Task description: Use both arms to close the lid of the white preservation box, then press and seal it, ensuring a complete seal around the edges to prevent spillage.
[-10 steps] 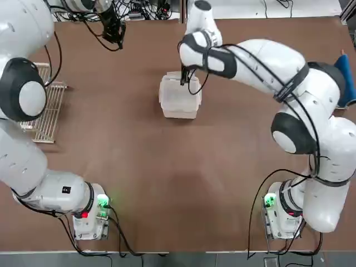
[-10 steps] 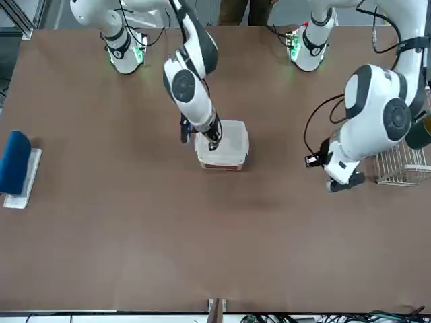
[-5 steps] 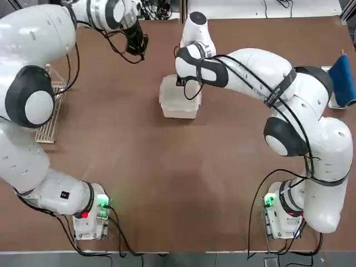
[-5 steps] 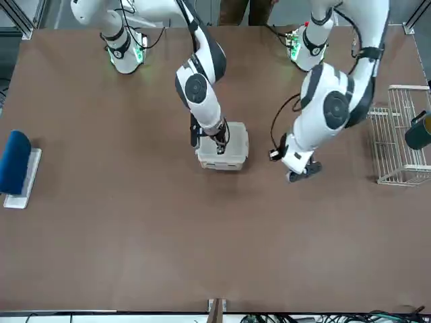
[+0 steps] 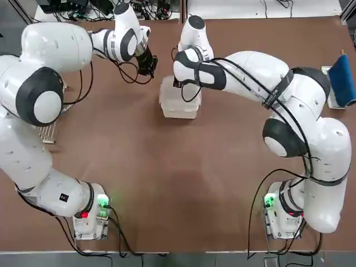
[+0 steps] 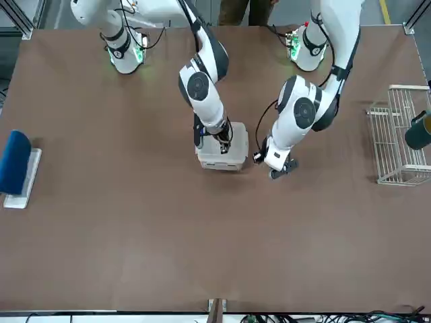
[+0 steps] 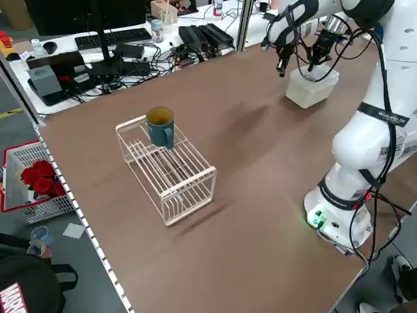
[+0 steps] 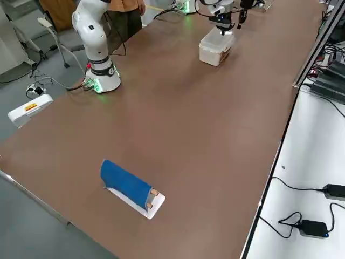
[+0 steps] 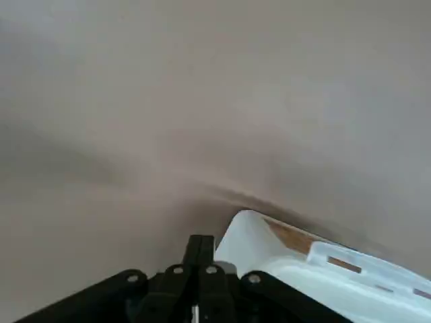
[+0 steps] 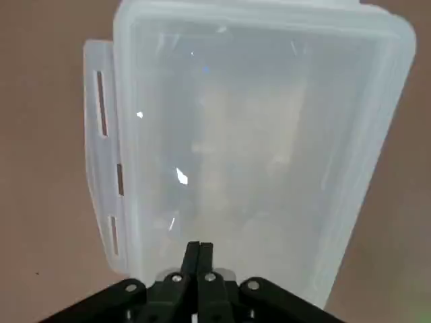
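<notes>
A pale wire rack with a teal mug on top stands at the robot's far left. Next, the left gripper, fingers pressed together and holding nothing, hangs just beside the small translucent white plastic preservation box at mid-table. Its white translucent rounded-rectangle lid lies down over the box. The right gripper, fingers together, points down at the lid's top. A blue roll on a white tray sits far right.
</notes>
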{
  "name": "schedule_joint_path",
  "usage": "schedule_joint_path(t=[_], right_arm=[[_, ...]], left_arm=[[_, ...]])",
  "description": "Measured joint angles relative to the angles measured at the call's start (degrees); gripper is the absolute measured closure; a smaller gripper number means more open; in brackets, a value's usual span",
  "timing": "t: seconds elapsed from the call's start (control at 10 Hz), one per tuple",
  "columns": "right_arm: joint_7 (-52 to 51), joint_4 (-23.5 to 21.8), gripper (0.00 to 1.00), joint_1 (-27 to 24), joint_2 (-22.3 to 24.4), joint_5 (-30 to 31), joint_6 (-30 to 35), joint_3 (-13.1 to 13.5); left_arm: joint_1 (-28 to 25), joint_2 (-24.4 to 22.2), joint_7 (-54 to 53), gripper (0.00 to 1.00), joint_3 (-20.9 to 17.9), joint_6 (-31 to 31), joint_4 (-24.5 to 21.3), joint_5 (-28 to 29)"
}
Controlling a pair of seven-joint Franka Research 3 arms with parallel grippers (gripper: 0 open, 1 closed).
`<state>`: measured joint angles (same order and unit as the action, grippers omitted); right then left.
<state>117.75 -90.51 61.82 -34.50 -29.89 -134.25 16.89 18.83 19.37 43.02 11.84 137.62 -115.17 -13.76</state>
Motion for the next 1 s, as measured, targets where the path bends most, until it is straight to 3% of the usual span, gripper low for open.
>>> schedule_joint_path(t=[0.3,0.6,1.0], right_arm=[[0.00,0.04,0.98,0.01,-0.24,-0.44,-1.30,-0.66],[-0.01,0.06,0.98,0.01,-0.26,-0.47,-1.34,-0.71],[-0.01,0.07,0.98,0.01,-0.27,-0.47,-1.35,-0.80]], left_arm=[[0.00,-0.05,-0.01,0.99,1.48,0.53,-1.26,-3.16],[-0.41,-0.08,0.01,0.99,3.01,4.73,-5.31,-4.20],[-0.82,-0.35,-0.24,0.99,3.46,5.10,-6.01,-6.97]])
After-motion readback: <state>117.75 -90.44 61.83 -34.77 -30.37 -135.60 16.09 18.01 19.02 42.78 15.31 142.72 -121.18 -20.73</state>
